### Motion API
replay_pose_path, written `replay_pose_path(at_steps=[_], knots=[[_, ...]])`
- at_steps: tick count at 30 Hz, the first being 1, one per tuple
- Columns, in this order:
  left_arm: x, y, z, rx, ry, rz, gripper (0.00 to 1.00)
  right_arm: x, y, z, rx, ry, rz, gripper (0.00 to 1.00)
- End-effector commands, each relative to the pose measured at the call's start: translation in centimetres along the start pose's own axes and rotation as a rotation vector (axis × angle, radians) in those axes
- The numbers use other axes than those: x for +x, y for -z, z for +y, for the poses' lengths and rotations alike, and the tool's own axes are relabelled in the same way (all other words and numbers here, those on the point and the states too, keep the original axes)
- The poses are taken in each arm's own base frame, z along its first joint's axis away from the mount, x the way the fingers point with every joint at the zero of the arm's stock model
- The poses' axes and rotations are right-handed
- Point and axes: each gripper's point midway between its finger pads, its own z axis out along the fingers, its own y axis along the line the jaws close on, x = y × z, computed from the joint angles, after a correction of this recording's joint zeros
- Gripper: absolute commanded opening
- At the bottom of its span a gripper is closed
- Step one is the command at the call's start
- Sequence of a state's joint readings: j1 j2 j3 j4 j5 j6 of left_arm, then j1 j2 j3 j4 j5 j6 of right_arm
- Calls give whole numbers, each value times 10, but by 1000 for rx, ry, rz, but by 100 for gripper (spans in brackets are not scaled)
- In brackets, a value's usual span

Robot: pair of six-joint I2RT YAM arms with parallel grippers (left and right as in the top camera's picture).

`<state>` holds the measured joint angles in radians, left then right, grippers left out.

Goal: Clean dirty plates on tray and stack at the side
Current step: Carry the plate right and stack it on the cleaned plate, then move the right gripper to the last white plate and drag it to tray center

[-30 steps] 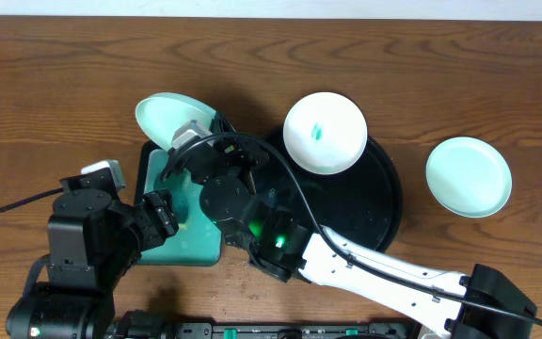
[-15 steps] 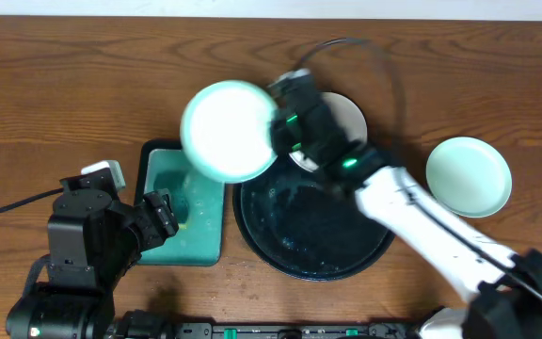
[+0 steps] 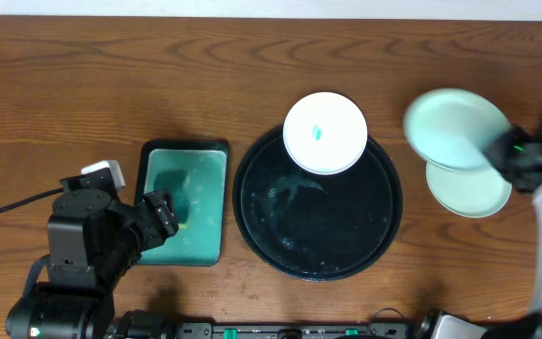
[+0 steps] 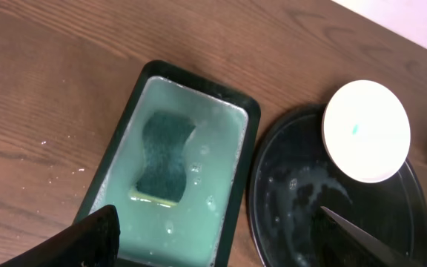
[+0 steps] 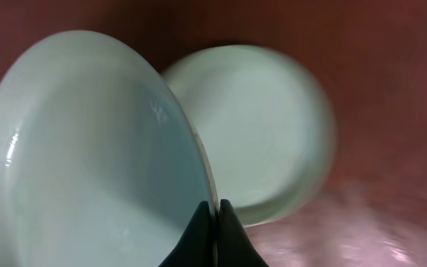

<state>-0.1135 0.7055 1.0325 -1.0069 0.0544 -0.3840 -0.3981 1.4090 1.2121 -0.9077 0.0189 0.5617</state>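
1. Overhead, your right gripper (image 3: 506, 155) sits at the right side of the wooden table (image 3: 64, 75), clamped on the rim of the held plate (image 3: 450, 127), which is plain, tilted and blurred
2. Under that plate's near edge you can see the resting plate (image 3: 473, 196) lying flat on the table, well apart from the tray (image 3: 327, 240); I cannot tell whether the two plates touch
3. On the right wrist view, the two fingers (image 5: 195, 241) are pinched together on the held plate's edge, and the resting plate shows behind it
4. Mid-table you have the tray, glossy black with wet streaks and droplets on its floor
5. The smeared plate (image 3: 325, 133) sits at the tray's far edge, overlapping the rim, with a small teal mark at its middle
6. Just left of the tray, the rectangular tray (image 3: 184, 144) holds pale soapy water and a dark teal sponge (image 4: 165, 156) lying flat in it
7. Your left gripper (image 4: 219, 222) hangs above the near end of that rectangular tray, its jaws spread wide with nothing between them
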Motion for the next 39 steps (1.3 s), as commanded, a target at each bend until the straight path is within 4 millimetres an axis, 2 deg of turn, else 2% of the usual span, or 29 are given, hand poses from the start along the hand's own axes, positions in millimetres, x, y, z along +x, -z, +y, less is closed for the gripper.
replay_pose_path(at_steps=[1,3,5,8,9,11,12,16,18,21,24,27,32,37,39], knots=[[-5,5,-3,12,-12,-17,82,-3,-30,-68,165,-161,67,1],[-5,5,-3,12,-11,-17,82,1,-43,-88,208,-206,111,1],[-5,5,-3,12,-11,-17,82,5,-52,-98,233,-228,145,1],[-5,5,-3,12,-11,-17,82,11,-65,-97,233,-225,188,2],[-5,5,-3,13,-12,-16,82,11,-68,-92,213,-205,194,6],[-5,5,-3,12,-12,-17,82,8,-73,-66,96,-106,200,33],[-5,5,-3,12,-12,-17,82,8,-73,-59,67,-86,200,37],[-5,5,-3,12,-12,-17,82,12,-56,2,-166,80,194,44],[-5,5,-3,13,-12,-16,82,20,-40,36,-298,200,182,45],[-5,5,-3,12,-12,-17,82,44,-16,83,-451,377,182,47],[-5,5,-3,12,-11,-17,82,72,-9,114,-490,553,176,51],[-5,5,-3,12,-12,-17,82,94,-20,130,-408,678,154,56],[-5,5,-3,12,-12,-17,82,122,-57,161,-268,850,65,66],[-5,5,-3,12,-12,-17,82,143,-101,192,-254,963,1,64],[-5,5,-3,12,-12,-17,82,148,-113,196,-254,969,0,59]])
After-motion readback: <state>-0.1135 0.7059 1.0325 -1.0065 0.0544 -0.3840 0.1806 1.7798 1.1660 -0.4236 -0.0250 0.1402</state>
